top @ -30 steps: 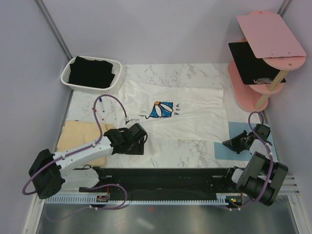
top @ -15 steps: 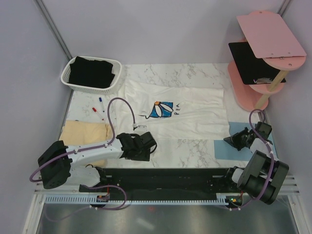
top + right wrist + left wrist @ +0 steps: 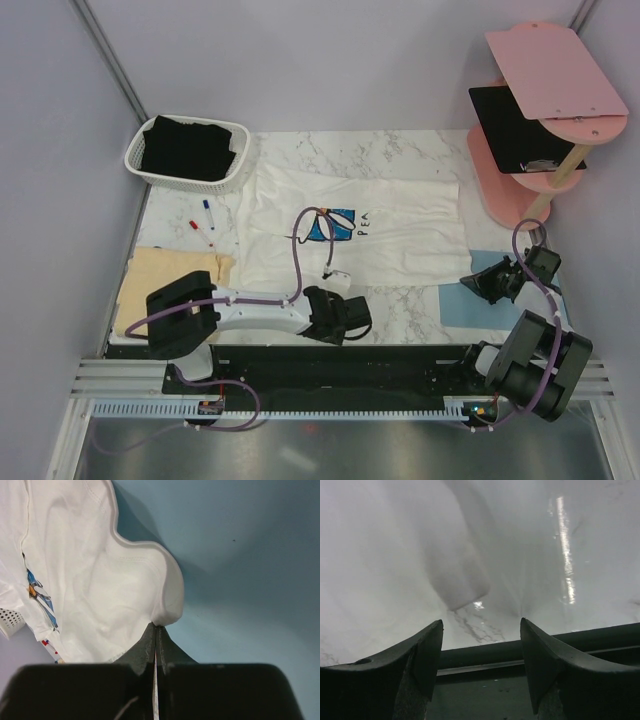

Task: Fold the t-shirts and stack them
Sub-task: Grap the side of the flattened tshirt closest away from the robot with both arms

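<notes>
We see the right gripper (image 3: 156, 629) pressed together, pinching the white t-shirt (image 3: 390, 225) mid-table at its 4 o'clock corner over the blue mat (image 3: 250, 555). Left gripper (image 3: 480, 630) is spread over the bare desk near its front edge.

We see a soft, matt white cloth t-shirt (image 3: 400, 225) on a glossy marble-look desk (image 3: 390, 150), a white plastic lattice basket (image 3: 185, 181), and matt black fingers (image 3: 425, 650).

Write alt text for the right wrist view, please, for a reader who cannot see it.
The right gripper, shut, pinches the edge of a white tee that lies over a blue mat. Part of the tee's blue print shows at the left.
</notes>
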### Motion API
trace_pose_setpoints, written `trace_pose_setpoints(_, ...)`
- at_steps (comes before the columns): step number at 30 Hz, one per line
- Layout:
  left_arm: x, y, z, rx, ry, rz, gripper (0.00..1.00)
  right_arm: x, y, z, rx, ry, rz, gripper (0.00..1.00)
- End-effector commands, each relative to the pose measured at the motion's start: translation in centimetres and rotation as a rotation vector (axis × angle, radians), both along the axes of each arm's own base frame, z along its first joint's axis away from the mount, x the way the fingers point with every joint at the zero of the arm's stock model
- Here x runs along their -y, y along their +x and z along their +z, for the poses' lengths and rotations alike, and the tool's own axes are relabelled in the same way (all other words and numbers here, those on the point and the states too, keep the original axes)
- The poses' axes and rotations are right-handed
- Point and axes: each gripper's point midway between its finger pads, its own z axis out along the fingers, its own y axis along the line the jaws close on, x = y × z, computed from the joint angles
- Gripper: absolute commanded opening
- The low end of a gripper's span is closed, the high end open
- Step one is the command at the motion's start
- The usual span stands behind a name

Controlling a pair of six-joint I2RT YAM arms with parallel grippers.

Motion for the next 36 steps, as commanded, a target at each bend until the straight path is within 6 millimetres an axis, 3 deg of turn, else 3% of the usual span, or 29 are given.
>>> trace_pose_setpoints(1,2.7,0.5,0.7,0.095,-0.008,0.026,0.70,0.5,1.2,1.0,0.058,-0.020,0.026,0.00)
trace_pose_setpoints(2,3.1,0.6,0.8,0.106,-0.008,0.043,0.69,0.4,1.2,1.0,0.058,-0.014,0.027,0.00)
trace_pose_setpoints(7,0.1,1.0,-0.2,0.147,0.152,0.145,0.68,0.3,1.2,0.8,0.060,-0.009,0.040,0.00)
trace_pose_setpoints(17,-2.4,1.7,0.6,0.249,0.183,0.235,0.64,-0.1,1.0,-0.1,0.053,0.009,0.047,0.00)
trace_pose_setpoints(24,-3.4,1.9,-0.2,0.269,0.215,0.252,0.62,-0.4,0.9,-0.3,0.059,0.022,0.050,0.00)
trace_pose_setpoints(25,-3.1,1.9,-0.3,0.269,0.214,0.255,0.60,-0.4,0.9,-0.3,0.060,0.023,0.051,0.00)
trace_pose_setpoints(26,-3.1,2.0,-0.4,0.268,0.219,0.260,0.49,-0.4,0.9,-0.2,0.064,0.023,0.053,0.00)
trace_pose_setpoints(29,-3.3,2.1,-1.1,0.259,0.235,0.301,0.02,-0.6,0.9,-0.1,0.070,0.026,0.060,0.00)
trace_pose_setpoints(32,-4.4,2.2,-1.5,0.248,0.256,0.342,0.02,-0.6,0.8,0.2,0.077,0.019,0.065,0.00)
trace_pose_setpoints(36,-6.6,1.7,-0.2,0.266,0.276,0.395,0.02,-0.5,0.7,0.8,0.089,-0.008,0.084,0.00)
